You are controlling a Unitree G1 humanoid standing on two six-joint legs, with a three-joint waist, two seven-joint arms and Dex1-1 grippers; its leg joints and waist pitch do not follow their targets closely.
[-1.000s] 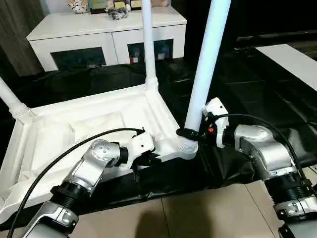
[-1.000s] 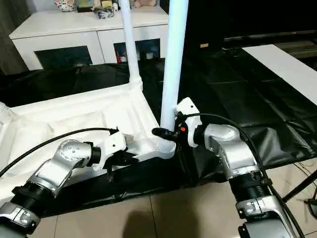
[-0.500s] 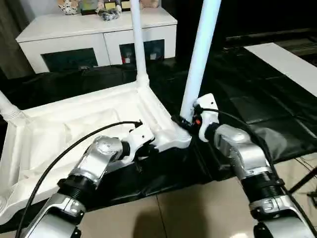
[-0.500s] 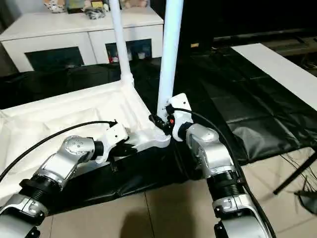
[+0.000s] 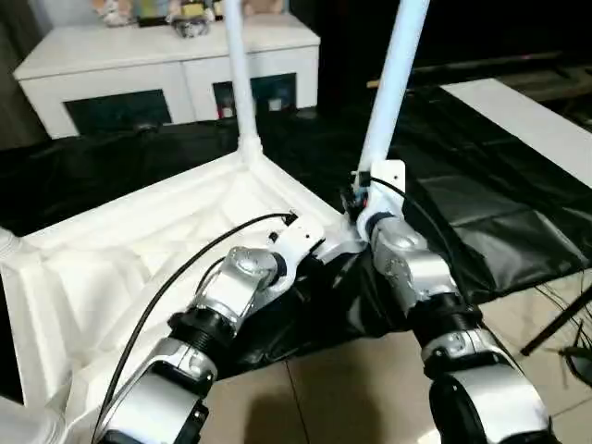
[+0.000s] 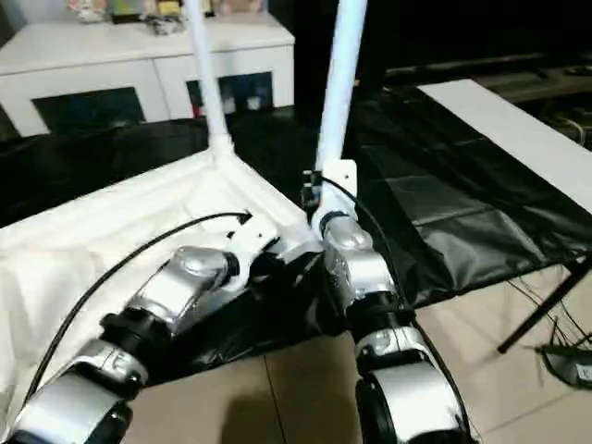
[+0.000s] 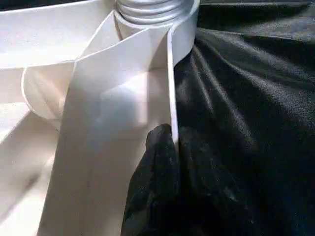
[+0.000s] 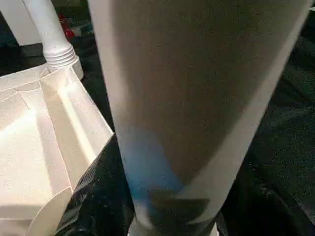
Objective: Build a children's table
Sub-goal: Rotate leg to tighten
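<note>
The children's table lies upside down on the black cover, its white tabletop (image 5: 111,268) showing the ribbed underside. One white leg (image 5: 239,74) stands in the far corner socket. A second leg (image 5: 393,83) rises from the near right corner, leaning slightly right. My right gripper (image 5: 356,199) is shut on this leg just above its socket, and its black fingers (image 8: 96,196) flank the tube (image 8: 187,98). My left gripper (image 5: 310,262) is shut on the tabletop's thin rim (image 7: 170,73) beside that corner, with the fingertips (image 7: 160,140) pinching the edge. A third leg's base (image 5: 6,245) shows at the far left.
A white cabinet with dark glass doors (image 5: 166,55) stands behind the black-covered work table (image 5: 481,203). A white board (image 5: 518,106) lies at the back right. Tiled floor (image 5: 351,388) runs along the near edge, with a dark stand leg (image 5: 555,324) at the right.
The whole view has shifted. My right forearm has swung from out at the right to straight below the near leg, still gripping its base. The left grip on the rim is unchanged.
</note>
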